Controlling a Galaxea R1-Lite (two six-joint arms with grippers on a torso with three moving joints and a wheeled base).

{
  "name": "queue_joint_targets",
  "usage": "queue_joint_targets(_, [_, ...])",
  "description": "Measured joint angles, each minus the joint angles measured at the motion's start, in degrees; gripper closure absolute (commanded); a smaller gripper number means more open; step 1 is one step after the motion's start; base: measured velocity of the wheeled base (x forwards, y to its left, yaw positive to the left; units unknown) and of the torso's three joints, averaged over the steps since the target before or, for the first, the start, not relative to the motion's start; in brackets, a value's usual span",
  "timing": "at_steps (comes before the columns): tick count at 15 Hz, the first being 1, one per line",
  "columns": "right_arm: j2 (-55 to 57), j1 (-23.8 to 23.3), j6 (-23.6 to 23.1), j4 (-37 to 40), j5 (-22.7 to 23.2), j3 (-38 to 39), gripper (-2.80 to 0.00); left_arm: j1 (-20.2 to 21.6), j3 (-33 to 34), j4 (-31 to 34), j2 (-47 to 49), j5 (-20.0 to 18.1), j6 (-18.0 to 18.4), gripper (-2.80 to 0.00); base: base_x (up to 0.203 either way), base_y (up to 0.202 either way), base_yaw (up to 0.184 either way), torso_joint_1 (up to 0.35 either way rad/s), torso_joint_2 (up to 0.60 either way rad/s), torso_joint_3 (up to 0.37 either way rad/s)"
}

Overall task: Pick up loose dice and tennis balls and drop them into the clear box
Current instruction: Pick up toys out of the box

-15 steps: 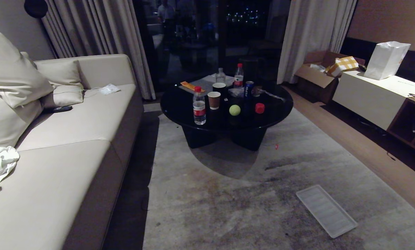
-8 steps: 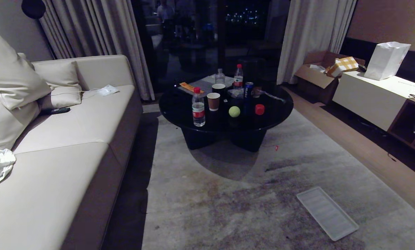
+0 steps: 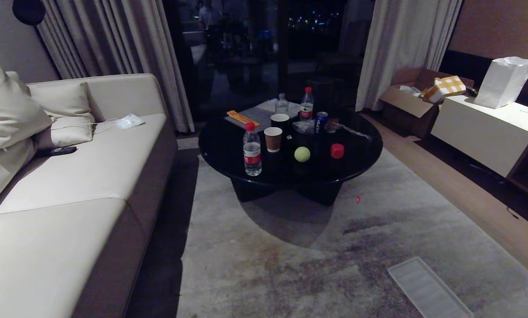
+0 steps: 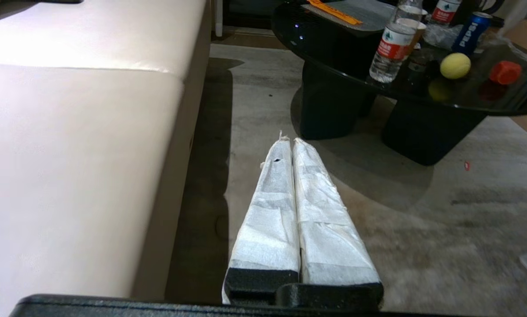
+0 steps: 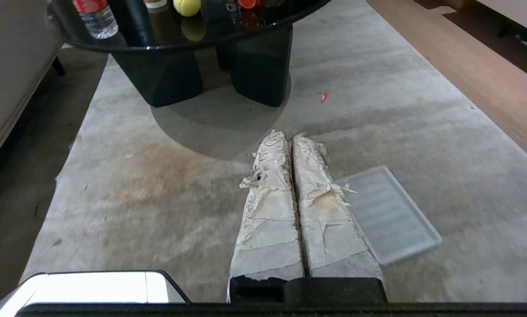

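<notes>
A yellow-green tennis ball and a red die lie side by side on the round black coffee table, near its front edge. Both also show in the left wrist view as the tennis ball and the die. My left gripper hangs shut and empty over the carpet beside the sofa. My right gripper is shut and empty over the carpet, short of the table. Neither arm shows in the head view. The clear box lies on the carpet.
A beige sofa fills the left side. Bottles, paper cups and a can crowd the table behind the ball. A ribbed translucent panel and a small red cap lie on the carpet. A white cabinet stands at the right.
The whole head view has shifted: the table sits lower and larger in the picture and the sofa has slid left, so the camera moved. Nothing on the table has moved.
</notes>
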Motion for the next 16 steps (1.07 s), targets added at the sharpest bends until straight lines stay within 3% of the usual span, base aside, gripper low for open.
queue_joint_targets(16, [0.00, 0.00, -0.01, 0.00, -0.07, 0.00, 0.00, 0.00, 0.00, 0.00, 0.00, -0.09, 0.24, 0.00, 0.183, 0.000, 0.000, 0.003, 0.00, 0.003])
